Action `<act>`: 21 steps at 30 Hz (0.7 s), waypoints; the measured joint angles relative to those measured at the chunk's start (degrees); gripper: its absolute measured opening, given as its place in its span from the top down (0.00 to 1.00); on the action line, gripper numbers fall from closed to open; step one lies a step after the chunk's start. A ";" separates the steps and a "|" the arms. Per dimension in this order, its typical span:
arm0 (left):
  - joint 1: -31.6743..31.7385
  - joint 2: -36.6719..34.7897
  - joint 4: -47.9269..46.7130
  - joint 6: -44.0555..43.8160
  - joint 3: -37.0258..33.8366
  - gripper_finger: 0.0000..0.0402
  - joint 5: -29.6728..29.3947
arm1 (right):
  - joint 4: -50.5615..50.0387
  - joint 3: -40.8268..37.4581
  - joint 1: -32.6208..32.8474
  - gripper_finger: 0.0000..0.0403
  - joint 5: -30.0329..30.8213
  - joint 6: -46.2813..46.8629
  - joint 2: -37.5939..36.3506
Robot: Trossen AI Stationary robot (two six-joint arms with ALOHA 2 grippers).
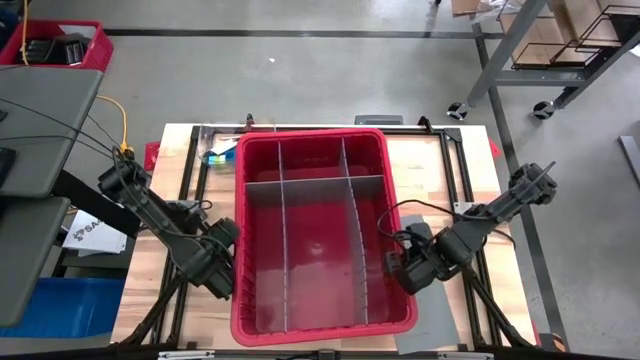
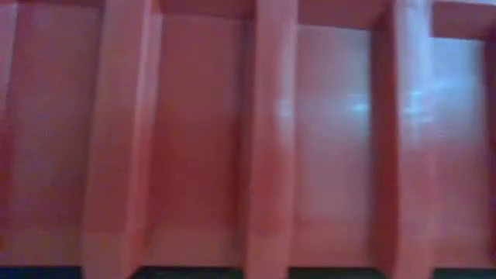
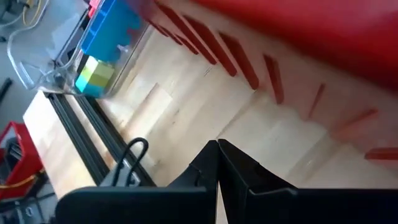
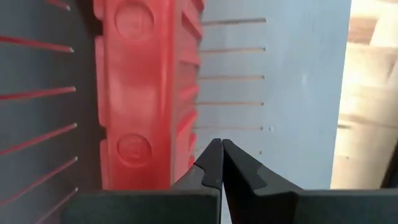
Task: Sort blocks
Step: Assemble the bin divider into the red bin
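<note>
The high view looks straight down on the table [image 1: 478,175], the low view presses against the red bin's [image 1: 312,146] ribbed wall, and both wrist views skim that bin's outer sides.

One red bin [image 1: 322,150] sits on the worktop [image 1: 480,180], reaching from its centre toward 6 o'clock. Grey divider sheets [image 1: 283,240] cut the bin into six compartments: three short ones at 12 o'clock and three long ones at 6 o'clock. Two arms stand beside it, the left tool [image 3: 217,163] at 8 o'clock and the right tool [image 4: 221,160] at 4 o'clock, each pressed closed. A clear container [image 1: 220,153] at 11 o'clock holds several blocks [image 3: 102,46]; their number cannot be told.
</note>
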 joint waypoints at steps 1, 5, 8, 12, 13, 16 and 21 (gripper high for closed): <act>0.21 -0.41 0.00 1.39 -0.02 1.00 0.00 | 0.06 0.00 -0.22 1.00 0.77 -0.26 0.04; 0.91 -2.28 -0.58 6.07 -0.02 1.00 0.19 | 0.06 0.00 -1.06 1.00 2.91 -1.65 0.19; 1.09 -4.25 -0.58 8.48 -0.02 1.00 0.61 | 1.12 0.00 -1.26 1.00 4.42 -1.56 0.30; 1.11 -6.78 -0.90 12.75 -0.02 1.00 1.88 | 3.61 0.01 -1.43 1.00 4.52 -1.62 0.79; 1.11 -7.59 -0.88 13.29 -0.02 1.00 2.26 | 4.08 0.01 -1.43 1.00 4.54 -1.92 0.85; 1.11 -9.91 -1.06 14.45 -0.02 1.00 2.41 | 6.01 0.01 -1.45 1.00 4.60 -2.54 0.85; 1.13 -12.91 -1.19 15.69 0.02 1.00 2.72 | 8.01 0.02 -1.45 1.00 4.24 -3.01 0.89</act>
